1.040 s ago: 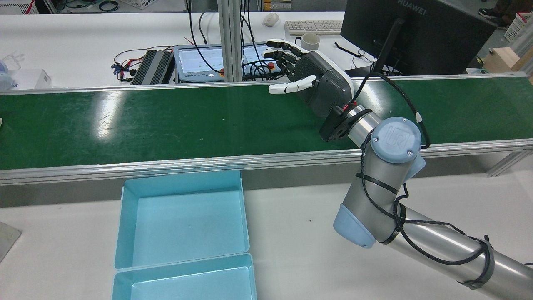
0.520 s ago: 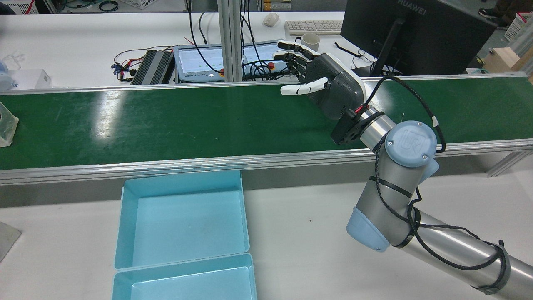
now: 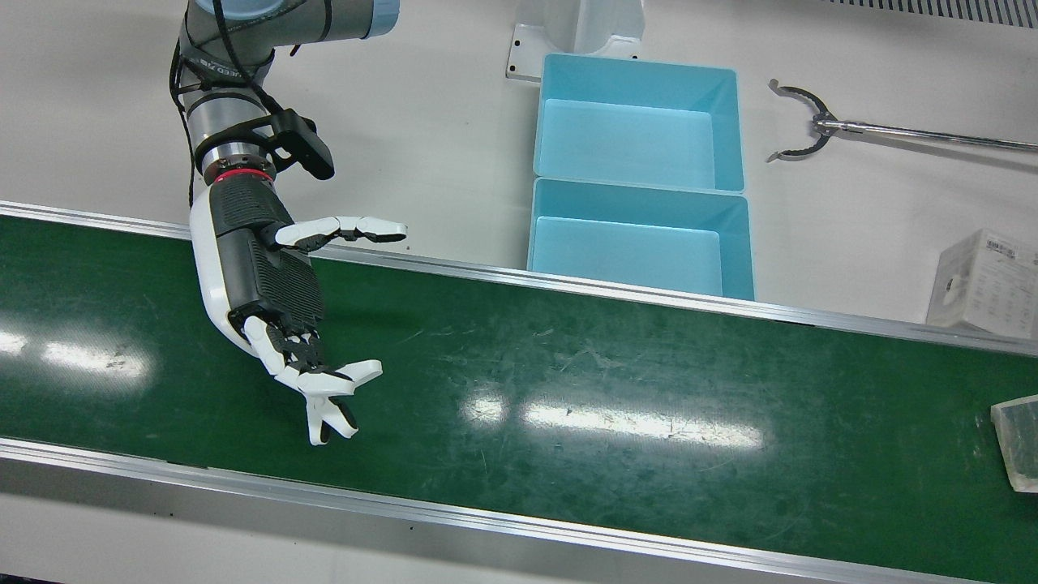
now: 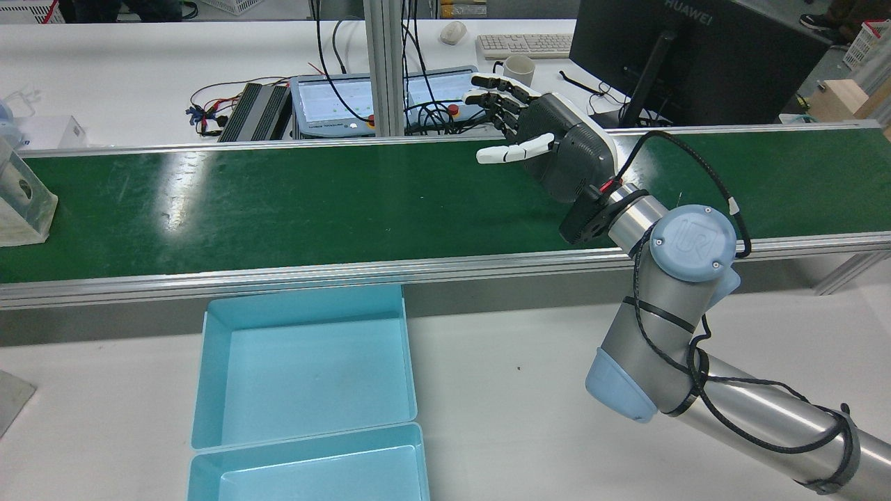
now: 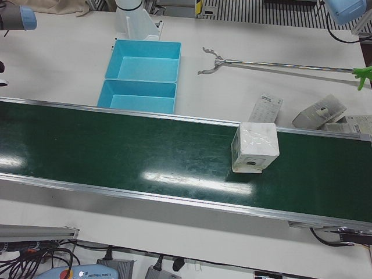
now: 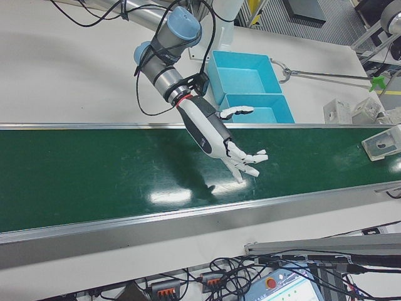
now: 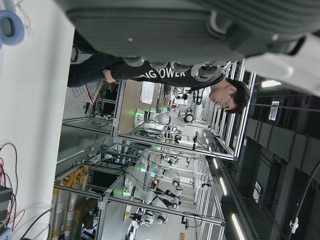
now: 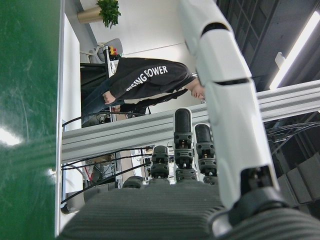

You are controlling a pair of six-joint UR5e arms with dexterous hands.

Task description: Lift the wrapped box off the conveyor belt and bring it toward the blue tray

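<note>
The wrapped box [image 5: 254, 147], white under clear film, stands on the green conveyor belt [image 4: 313, 202]. It shows at the left edge of the rear view as the box [image 4: 22, 202] and at the right edge of the front view as the box [image 3: 1018, 442]. My right hand [image 4: 550, 149] hovers open over the belt, fingers spread, far along the belt from the box; the front view shows the same hand [image 3: 276, 300] holding nothing. Two blue trays [image 4: 304, 299] sit side by side on the white table beside the belt. The palm of my left hand [image 7: 175, 25] shows, with its thumb and the bases of its fingers.
A long reach-grabber tool [image 3: 811, 122] lies on the table past the trays. More wrapped boxes [image 5: 322, 110] rest off the belt. Beyond the belt stand a monitor [image 4: 682, 56], a mug [image 4: 518, 68] and cables. A person in a black sweatshirt [image 8: 145, 77] stands behind.
The wrapped box has ridden in along the belt from the rear view's left edge. My right hand and arm have drifted to the right, still open.
</note>
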